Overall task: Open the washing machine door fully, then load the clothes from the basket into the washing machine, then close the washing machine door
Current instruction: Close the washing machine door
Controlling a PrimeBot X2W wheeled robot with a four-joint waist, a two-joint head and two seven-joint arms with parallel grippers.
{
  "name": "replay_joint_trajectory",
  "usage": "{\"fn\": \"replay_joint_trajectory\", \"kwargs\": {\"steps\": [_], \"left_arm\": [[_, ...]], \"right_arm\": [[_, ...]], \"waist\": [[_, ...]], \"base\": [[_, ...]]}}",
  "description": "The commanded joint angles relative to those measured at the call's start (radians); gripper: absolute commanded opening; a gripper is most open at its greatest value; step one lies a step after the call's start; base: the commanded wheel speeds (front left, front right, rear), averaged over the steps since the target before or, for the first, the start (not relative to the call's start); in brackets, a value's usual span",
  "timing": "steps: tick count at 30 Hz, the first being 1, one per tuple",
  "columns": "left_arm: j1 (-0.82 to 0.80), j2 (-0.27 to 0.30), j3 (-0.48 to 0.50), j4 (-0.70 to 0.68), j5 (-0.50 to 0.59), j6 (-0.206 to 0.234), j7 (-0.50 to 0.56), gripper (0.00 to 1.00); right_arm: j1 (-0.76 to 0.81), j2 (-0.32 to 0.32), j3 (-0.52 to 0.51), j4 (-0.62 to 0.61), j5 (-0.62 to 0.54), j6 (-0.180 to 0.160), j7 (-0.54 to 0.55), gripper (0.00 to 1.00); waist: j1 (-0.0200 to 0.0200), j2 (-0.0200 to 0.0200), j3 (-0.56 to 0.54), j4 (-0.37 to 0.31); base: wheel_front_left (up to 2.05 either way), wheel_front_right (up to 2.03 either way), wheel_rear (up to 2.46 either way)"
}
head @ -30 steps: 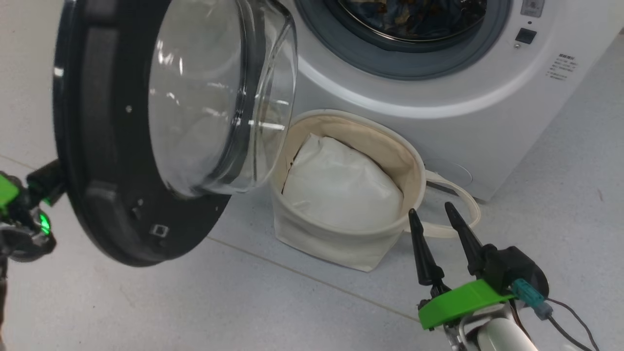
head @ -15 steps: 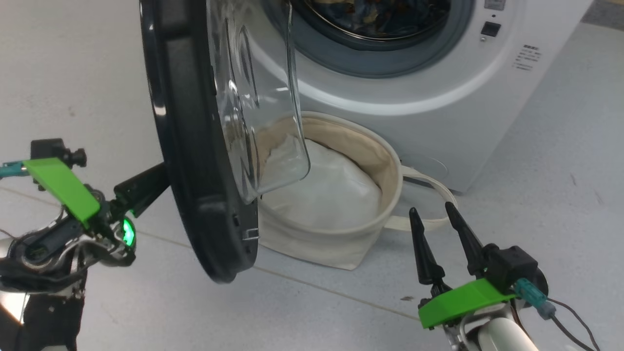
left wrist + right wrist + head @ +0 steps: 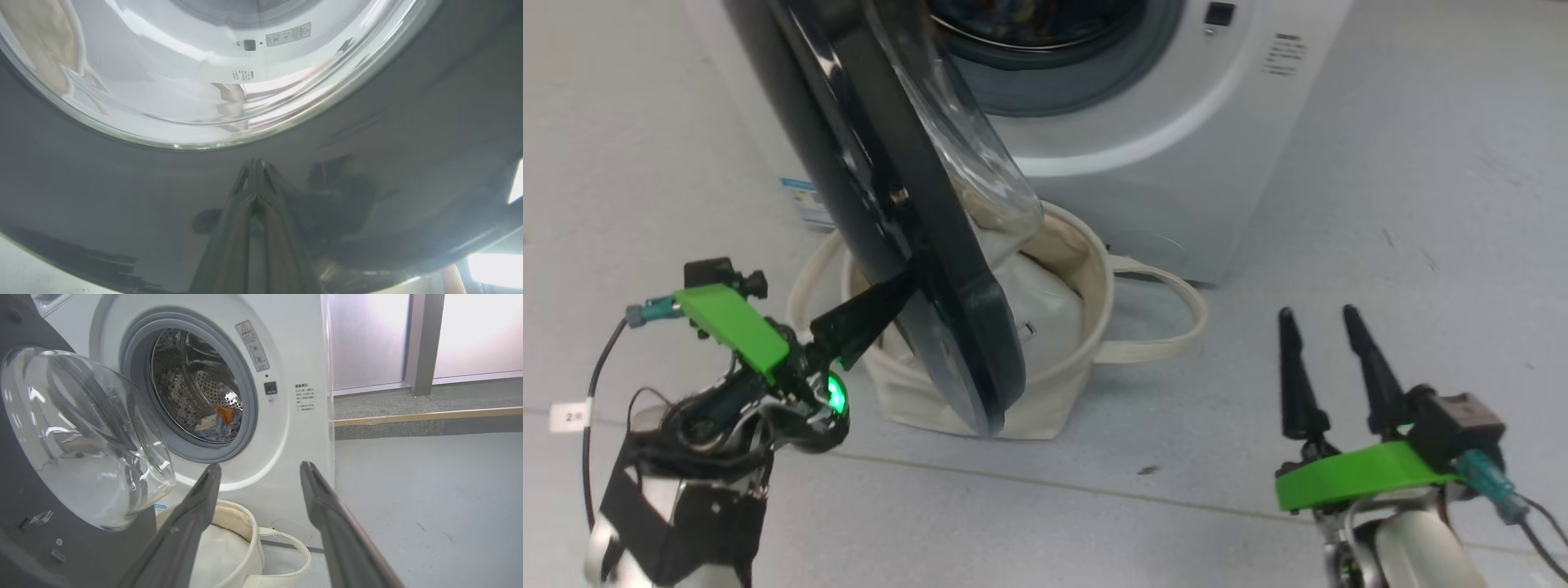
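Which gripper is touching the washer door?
The left gripper: shut, tips against the black rim of the door. The right gripper is open, over the floor, apart from it.

Both claws, left gripper (image 3: 894,294) and right gripper (image 3: 1316,314), are showing two long black cone fingers (image 3: 1296,384). A green bracket (image 3: 734,327) is sitting behind the left claw, a green plate (image 3: 1364,482) behind the right. A teal plug (image 3: 654,310) and teal connector (image 3: 1486,482) are trailing dark cables behind those. A green light (image 3: 835,402) is glowing at left claw's base.
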Motion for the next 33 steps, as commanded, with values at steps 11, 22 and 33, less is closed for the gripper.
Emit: {"fn": "replay_joint_trajectory", "kwargs": {"steps": [11, 22, 33], "left_arm": [[-0.19, -0.035, 0.035, 0.158, 0.023, -0.11, -0.078, 0.0], [-0.283, -0.072, 0.009, 0.287, 0.022, -0.181, -0.118, 0.0], [-0.173, -0.004, -0.123, 0.195, 0.246, -0.199, -0.246, 0.0]], "right_arm": [[-0.032, 0.009, -0.144, -0.034, 0.024, 0.0, -0.005, 1.0], [-0.059, 0.009, -0.176, -0.016, 0.047, 0.0, -0.005, 1.0], [-0.036, 0.009, -0.126, -0.026, 0.056, 0.0, -0.005, 1.0]], "waist": [[0.0, -0.0001, 0.083, -0.149], [0.0, -0.0001, 0.117, -0.187], [0.0, -0.0001, 0.059, -0.117]], "base": [[0.0, 0.0, 0.0], [0.0, 0.0, 0.0], [0.0, 0.0, 0.0]]}}
